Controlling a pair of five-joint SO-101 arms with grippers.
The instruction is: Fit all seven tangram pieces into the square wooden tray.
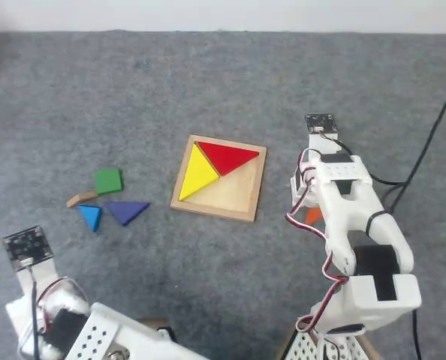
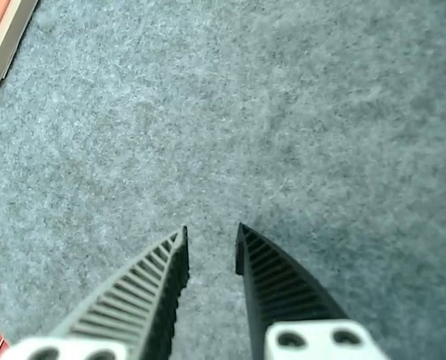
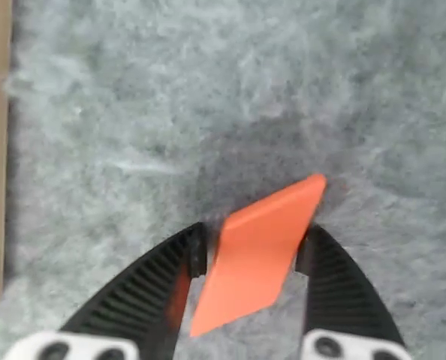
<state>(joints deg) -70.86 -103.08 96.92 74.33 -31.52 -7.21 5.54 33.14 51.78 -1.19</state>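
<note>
Right gripper [image 3: 254, 234] closing on flat orange parallelogram piece [image 3: 260, 251], jaws across opposite edges; judged light, stiff, slippery. Left gripper [image 2: 212, 227] slightly parted, empty.

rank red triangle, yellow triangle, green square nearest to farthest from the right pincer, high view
1. Red triangle, far side of the tray, closest to the right pincer closing on the orange piece.
2. Yellow triangle, tray's left part.
3. Green square, loose, far left.
</note>
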